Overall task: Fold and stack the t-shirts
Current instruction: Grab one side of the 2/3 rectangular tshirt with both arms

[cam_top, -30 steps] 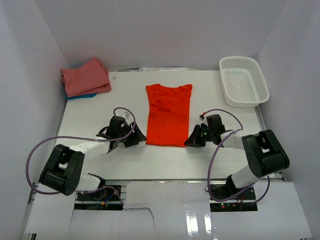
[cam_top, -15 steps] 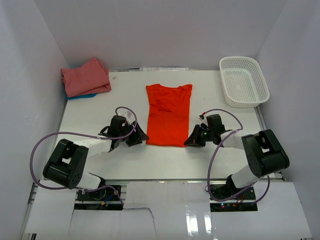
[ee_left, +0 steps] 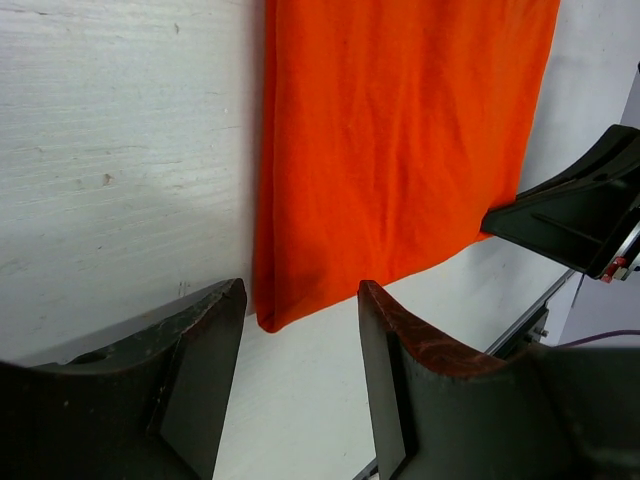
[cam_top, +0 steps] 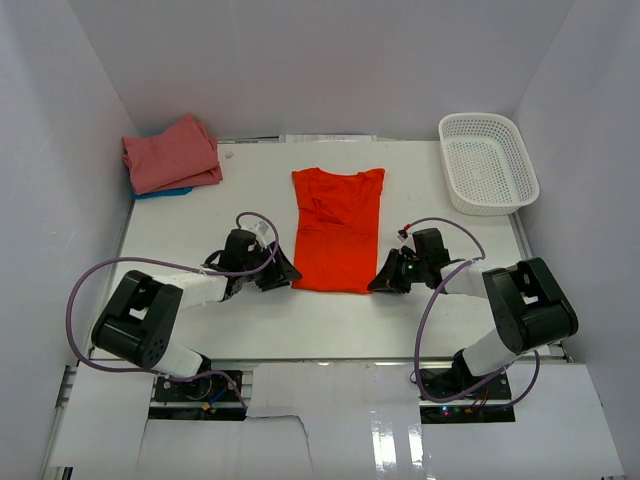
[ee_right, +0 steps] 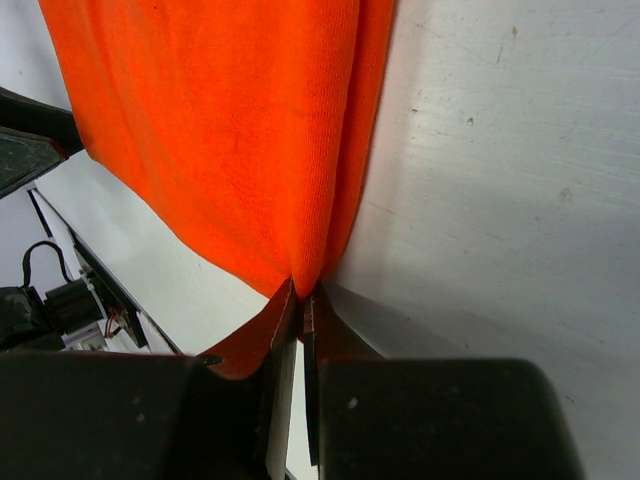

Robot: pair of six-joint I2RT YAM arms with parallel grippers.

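So from the top camera, the orange-red t-shirt [cam_top: 337, 230] was lying flat in the middle of the table [cam_top: 200, 220], folded into a long narrow strip with the collar at the far end. The salmon-pink t-shirt [cam_top: 170, 153] sat folded in the far left corner on top of the blue t-shirt [cam_top: 160, 192], which only peeked out underneath. The white mesh basket [cam_top: 487, 163] was over in the far right corner. The left gripper [cam_top: 285, 273] was down at the orange shirt's near left corner and the right gripper [cam_top: 380, 282] was at its near right corner.

Left wrist cam: the jaws were apart, with the shirt's near corner sitting in the gap between the fingers [ee_left: 205, 345]. They weren't pinching anything; the cloth just lay on the table.

Right wrist cam: this one was clamped tight, fingers pressed together on the edge of the orange shirt's corner, with the fabric bunching up right where it went in.
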